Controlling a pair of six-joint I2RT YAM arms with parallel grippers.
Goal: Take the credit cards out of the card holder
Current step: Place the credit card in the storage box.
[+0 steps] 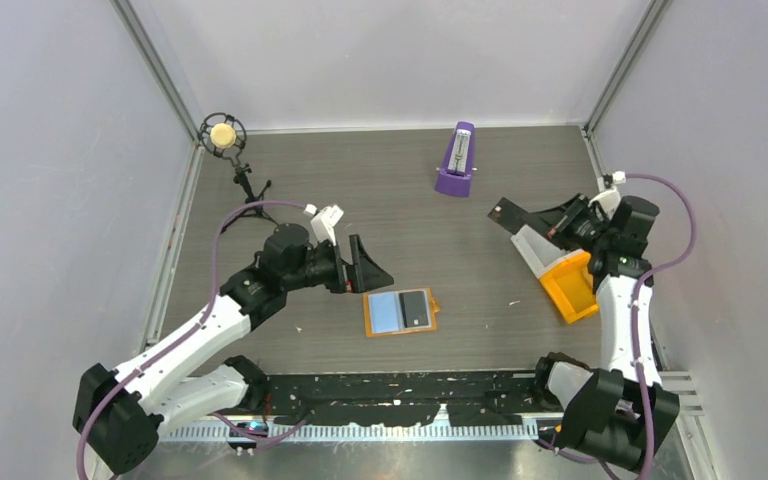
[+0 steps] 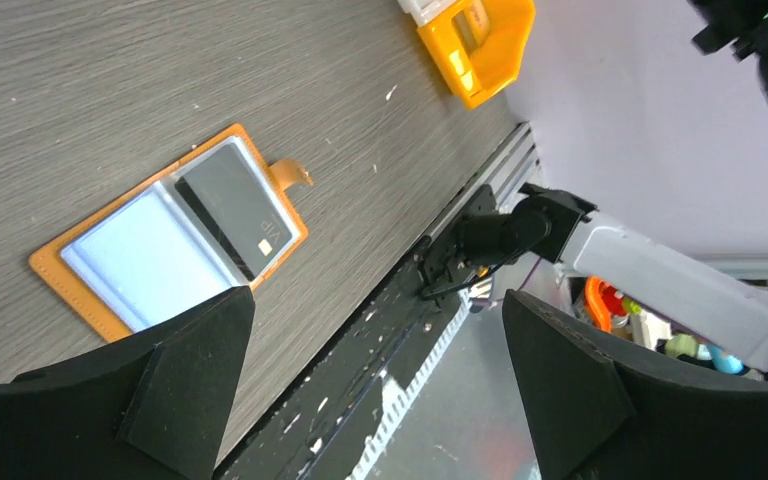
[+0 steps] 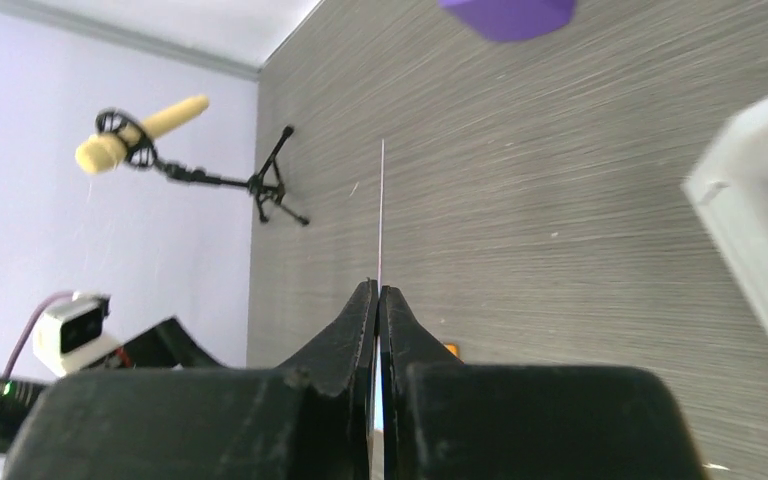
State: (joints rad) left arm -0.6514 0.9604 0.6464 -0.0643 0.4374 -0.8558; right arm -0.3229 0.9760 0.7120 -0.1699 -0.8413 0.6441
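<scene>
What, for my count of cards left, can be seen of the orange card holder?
The card holder lies open and flat on the grey table. It looks like orange leather, with a small snap tab on one side. Its pockets show a light blue card and a black card. Only the table touches it.

The only writing to be found is on the black card [image 2: 235,205] tucked in the open card holder [image 2: 60,275] on the tabletop [image 2: 110,90]. Small pale letters sit beside a little gold square [image 2: 263,247] near one corner, and they look like "VIP", but they are too tiny to be sure. No words can be read on the light blue card [image 2: 140,262] next to it, the dark card [image 1: 503,212] pinched in the right claw [image 1: 528,220] is too small to read, and the marks on the purple metronome [image 1: 457,160] are too blurry
</scene>
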